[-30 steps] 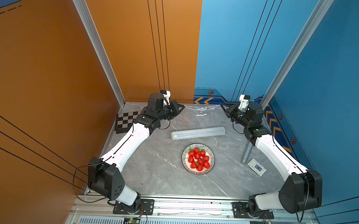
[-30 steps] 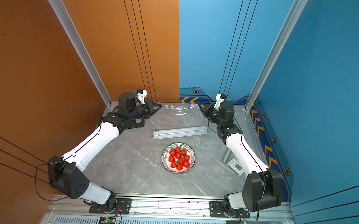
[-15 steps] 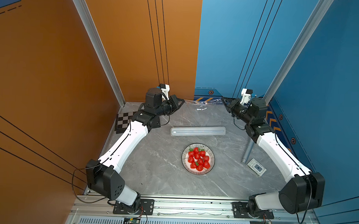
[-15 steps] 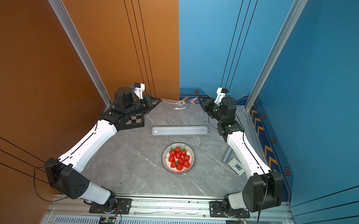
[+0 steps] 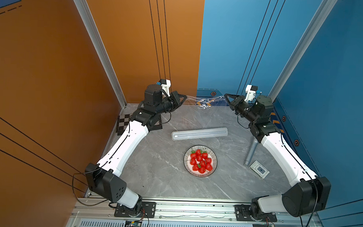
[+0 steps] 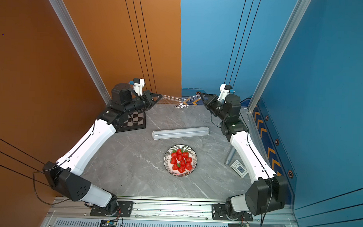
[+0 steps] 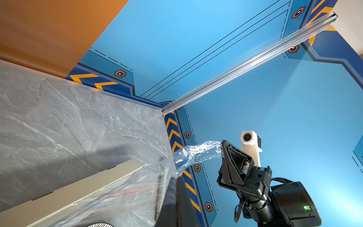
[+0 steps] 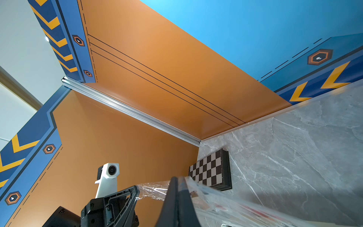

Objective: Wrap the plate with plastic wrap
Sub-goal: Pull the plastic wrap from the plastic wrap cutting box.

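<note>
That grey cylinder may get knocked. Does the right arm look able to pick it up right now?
Probably not: the right gripper is shut on the plastic wrap, stretched to the left gripper, and the grey cylinder lies close beside that arm's own forearm.

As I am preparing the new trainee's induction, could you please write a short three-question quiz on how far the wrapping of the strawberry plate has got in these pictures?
1. Fill in: the fingers of the left gripper and the right gripper are both ____ on the plastic wrap.
2. True or false: the wrap already covers the plate.
3. The dispenser box lies: A on the plate; B between the plate and the held wrap; C in the left gripper's fingers.
Key: 1 shut; 2 false; 3 B.
</note>
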Motion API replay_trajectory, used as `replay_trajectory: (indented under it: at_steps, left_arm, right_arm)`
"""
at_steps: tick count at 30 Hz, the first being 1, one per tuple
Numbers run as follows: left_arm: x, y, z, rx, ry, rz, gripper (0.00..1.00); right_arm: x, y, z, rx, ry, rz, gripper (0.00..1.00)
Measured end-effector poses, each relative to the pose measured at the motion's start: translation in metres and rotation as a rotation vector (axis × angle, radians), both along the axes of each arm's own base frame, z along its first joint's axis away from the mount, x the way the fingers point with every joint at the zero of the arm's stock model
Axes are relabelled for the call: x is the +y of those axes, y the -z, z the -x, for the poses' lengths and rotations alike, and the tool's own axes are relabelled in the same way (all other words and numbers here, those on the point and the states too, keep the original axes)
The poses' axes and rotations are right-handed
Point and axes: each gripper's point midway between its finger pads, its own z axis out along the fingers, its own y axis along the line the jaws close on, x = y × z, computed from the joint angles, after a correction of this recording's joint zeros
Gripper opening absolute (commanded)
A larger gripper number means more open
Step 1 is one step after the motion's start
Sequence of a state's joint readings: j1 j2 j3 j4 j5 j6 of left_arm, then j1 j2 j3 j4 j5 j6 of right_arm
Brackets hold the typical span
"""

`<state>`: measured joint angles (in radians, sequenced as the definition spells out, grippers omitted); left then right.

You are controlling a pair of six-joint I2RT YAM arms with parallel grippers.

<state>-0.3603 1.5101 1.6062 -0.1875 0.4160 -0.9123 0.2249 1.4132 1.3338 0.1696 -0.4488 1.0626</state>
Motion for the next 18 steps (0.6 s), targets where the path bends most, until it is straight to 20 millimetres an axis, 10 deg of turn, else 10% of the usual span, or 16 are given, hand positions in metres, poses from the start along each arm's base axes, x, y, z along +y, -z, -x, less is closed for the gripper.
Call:
replay_trajectory:
  at_steps: [18]
  left_arm:
    - [0.001,-0.010,0.001,-0.014,-0.006,-0.003,0.00]
  right_arm:
    - [0.005,-0.016,0.004,-0.025,-0.012,-0.006,0.00]
